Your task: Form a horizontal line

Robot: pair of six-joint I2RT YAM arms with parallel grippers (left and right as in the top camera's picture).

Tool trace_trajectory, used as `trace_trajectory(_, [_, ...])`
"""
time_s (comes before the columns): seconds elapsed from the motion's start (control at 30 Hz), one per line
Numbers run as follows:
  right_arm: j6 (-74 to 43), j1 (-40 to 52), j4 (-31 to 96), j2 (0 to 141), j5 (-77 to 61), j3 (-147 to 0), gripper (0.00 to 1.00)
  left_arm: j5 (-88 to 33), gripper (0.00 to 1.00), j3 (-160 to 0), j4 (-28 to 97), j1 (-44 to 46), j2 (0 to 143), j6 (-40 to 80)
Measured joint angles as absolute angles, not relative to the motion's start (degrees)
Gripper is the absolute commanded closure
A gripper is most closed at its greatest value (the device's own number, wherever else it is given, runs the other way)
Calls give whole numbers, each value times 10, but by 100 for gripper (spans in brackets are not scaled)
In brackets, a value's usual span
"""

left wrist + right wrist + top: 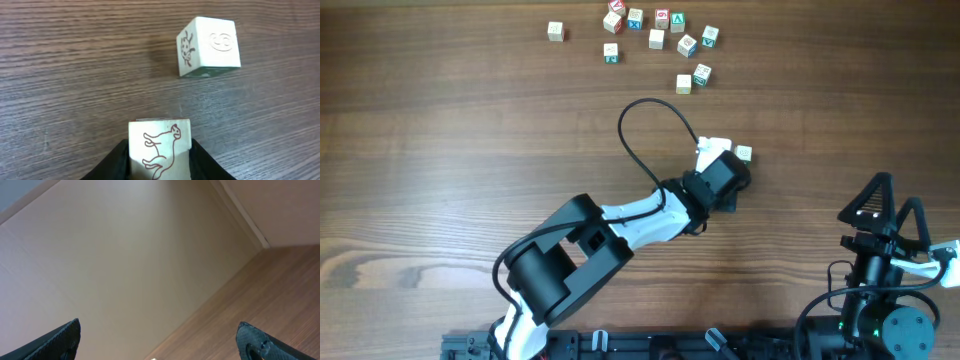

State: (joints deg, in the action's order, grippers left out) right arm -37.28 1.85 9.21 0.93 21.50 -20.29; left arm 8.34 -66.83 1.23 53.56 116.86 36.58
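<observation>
My left gripper (713, 152) reaches to the table's middle and is shut on a pale wooden cube with a red horse drawing (160, 145), held low over the wood. A second pale cube (743, 153) lies just to its right; in the left wrist view (209, 46) it sits apart, ahead and to the right of the held cube, with a dark green drawing on its side. No row of three touching cubes shows. My right gripper (892, 205) is open and empty at the bottom right, and the right wrist view (157, 330) shows only wall and wood between its fingers.
Several loose letter cubes are scattered at the table's far edge, from one at the left (555, 32) to a pair at the right (701, 74). A black cable (645, 105) loops above the left arm.
</observation>
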Motion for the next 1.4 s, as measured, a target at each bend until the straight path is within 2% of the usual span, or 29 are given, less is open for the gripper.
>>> trace_trajectory(0.37, [-373, 18, 103, 9, 222, -203, 0, 118, 69, -713, 3, 530, 1176, 366])
trace_trajectory(0.8, [-373, 18, 133, 9, 219, -203, 0, 143, 65, -726, -24, 483, 1195, 368])
trace_trajectory(0.93, [-373, 18, 134, 9, 219, -203, 0, 137, 55, -726, -21, 487, 1223, 374])
trace_trajectory(1.0, [-373, 18, 135, 9, 219, -203, 0, 135, 45, -727, -23, 489, 1225, 378])
trace_trajectory(1.2, [-376, 18, 138, 9, 219, -203, 0, 130, 24, -730, 15, 490, 1210, 380])
trace_trajectory(1.33, [-423, 18, 149, 9, 217, -203, 0, 128, 6, -726, 55, 490, 1159, 374])
trace_trajectory(1.4, [-471, 18, 174, 9, 215, -204, 0, 133, 0, -726, 76, 490, 1105, 369])
